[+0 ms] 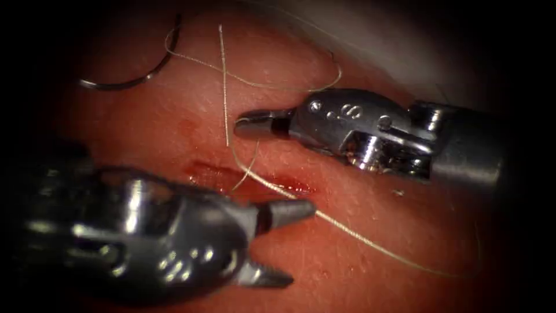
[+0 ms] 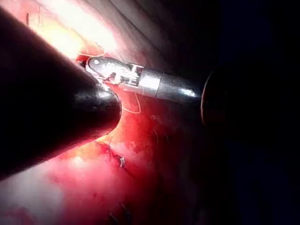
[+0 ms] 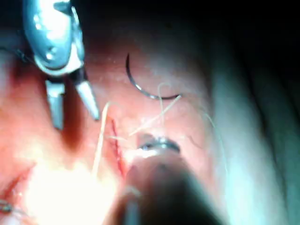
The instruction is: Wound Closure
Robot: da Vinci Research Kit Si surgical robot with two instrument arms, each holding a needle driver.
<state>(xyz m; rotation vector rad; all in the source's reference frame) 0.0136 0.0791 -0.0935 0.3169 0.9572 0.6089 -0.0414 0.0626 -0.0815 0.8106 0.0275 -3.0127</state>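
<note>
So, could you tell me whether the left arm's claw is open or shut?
Open: the left arm's claw has its two jaws spread apart, holding nothing, beside the red cut in the tissue.

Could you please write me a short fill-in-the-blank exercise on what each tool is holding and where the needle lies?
1. The left tool has its jaws ____.
2. The curved needle lies loose on the ____, held by neither tool.
3. The right tool has its jaws ____.
4. The thread crosses the ____ between the two tools.

Missing words: open; tissue; shut; cut
</note>
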